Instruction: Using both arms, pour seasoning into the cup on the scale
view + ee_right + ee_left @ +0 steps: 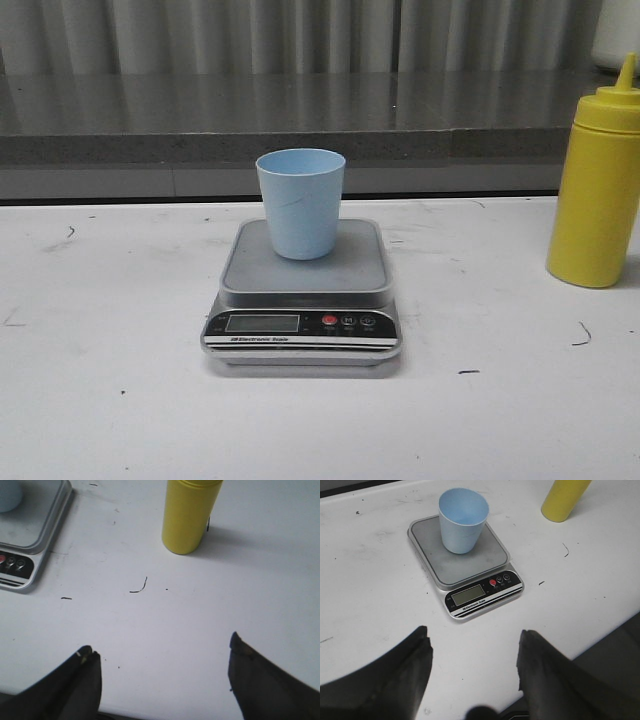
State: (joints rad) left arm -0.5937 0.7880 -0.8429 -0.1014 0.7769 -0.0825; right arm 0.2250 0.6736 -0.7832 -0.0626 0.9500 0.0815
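Note:
The pale blue cup (300,203) stands upright on the steel platform of the scale (302,300) at the middle of the table. The yellow seasoning bottle (597,185) stands upright at the far right, apart from the scale. Neither gripper shows in the front view. In the left wrist view my left gripper (474,639) is open and empty above the table's near edge, with the scale (485,592) and cup (462,521) ahead. In the right wrist view my right gripper (162,647) is open and empty, with the bottle (188,515) ahead and the scale's corner (25,565) off to one side.
The white table (120,400) carries small dark marks. A grey ledge (300,120) and a curtain run along the back. A white object (618,35) stands behind the bottle at the top right.

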